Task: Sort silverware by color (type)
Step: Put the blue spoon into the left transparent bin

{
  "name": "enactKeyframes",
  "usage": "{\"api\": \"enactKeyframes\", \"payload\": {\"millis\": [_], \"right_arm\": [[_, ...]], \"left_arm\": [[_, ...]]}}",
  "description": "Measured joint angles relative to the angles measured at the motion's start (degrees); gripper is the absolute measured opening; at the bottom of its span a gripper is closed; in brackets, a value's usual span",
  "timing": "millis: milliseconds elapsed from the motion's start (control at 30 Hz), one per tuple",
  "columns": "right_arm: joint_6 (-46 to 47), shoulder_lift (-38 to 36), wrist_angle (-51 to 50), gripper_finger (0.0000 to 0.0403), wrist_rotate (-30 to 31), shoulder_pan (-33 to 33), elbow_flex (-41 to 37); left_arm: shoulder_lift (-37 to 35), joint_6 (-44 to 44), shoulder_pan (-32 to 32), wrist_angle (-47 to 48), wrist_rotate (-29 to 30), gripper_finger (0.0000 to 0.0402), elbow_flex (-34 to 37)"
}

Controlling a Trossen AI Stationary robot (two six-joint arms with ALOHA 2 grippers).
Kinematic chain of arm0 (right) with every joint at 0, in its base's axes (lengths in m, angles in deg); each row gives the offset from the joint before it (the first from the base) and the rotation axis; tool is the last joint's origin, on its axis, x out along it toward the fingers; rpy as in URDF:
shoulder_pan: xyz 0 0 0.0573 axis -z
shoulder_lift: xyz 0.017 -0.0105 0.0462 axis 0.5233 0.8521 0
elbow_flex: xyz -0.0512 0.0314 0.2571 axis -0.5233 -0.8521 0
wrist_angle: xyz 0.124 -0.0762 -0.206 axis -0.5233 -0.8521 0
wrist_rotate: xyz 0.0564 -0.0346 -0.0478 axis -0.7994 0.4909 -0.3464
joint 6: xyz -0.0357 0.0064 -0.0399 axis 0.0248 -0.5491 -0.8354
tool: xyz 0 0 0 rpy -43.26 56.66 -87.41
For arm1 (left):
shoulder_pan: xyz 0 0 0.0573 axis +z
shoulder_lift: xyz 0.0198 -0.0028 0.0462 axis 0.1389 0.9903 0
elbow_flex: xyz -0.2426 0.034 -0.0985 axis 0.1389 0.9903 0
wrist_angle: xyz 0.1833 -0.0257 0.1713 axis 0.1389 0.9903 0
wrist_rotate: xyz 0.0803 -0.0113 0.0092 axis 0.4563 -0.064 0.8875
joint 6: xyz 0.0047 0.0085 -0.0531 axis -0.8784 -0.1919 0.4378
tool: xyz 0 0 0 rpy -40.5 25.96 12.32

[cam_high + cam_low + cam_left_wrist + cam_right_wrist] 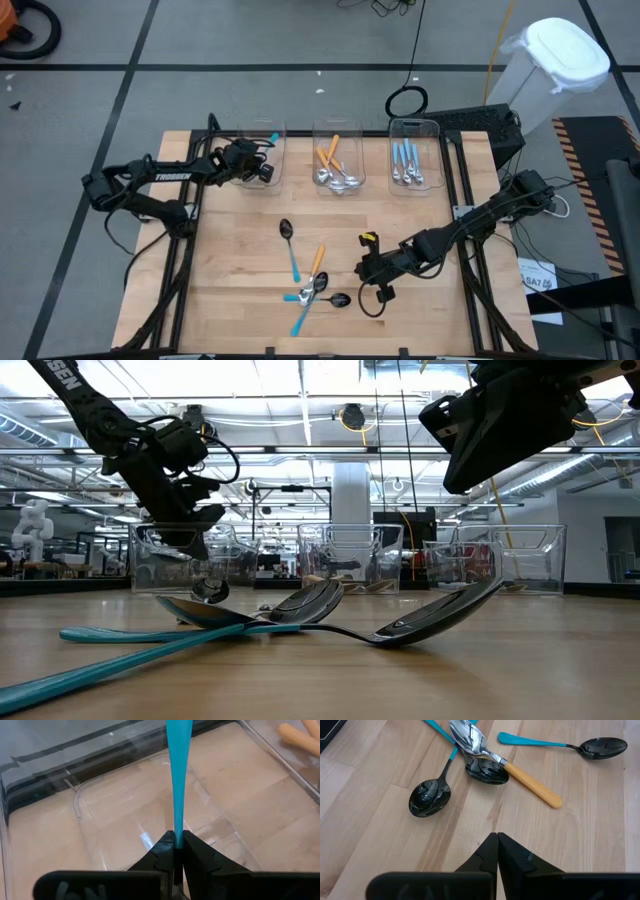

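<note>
My left gripper [258,155] hangs over the left clear bin [283,168] at the table's far left and is shut on a teal spoon handle [179,770]. The handle's tip shows in the high view [274,137], and the spoon's bowl is hidden. My right gripper [497,839] is shut and empty. It hovers above the table [372,272], just right of a loose pile of spoons [315,285]. The pile holds teal handles with black bowls [430,797] and one orange handle [532,782] with a silver bowl. Another teal spoon [289,248] lies apart on the table. My left gripper pinches the teal handle [177,827] between its two fingers. The handle runs on past the fingertips, along the fingers' line, out over the bin. The spoon is lifted clear of the bin's floor. The fingers hide the part behind them.
The middle bin [338,160] holds orange-handled spoons with silver bowls. The right bin [413,158] holds light-blue-handled ones. All three stand along the table's far edge. Bare wood lies between the bins and the pile. A white trash bin [560,55] stands off the table.
</note>
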Motion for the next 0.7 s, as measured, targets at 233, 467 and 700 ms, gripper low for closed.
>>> {"api": "enactKeyframes", "payload": {"millis": [233,467,700], "right_arm": [[0.0,0.0,0.0,0.0004,-0.02,0.0,0.0],[0.0,0.0,-0.02,0.0004,0.0,0.0,0.0],[0.02,0.0,-0.09,0.0004,-0.02,0.0,0.0]], "left_arm": [[0.0,0.36,0.0,-0.01,0.1,0.0037,-0.01],[0.0,-0.78,-0.02,-0.34,0.17,0.0037,-0.01],[-4.82,-3.2,-2.46,-0.66,1.65,0.0037,-0.01]]}}
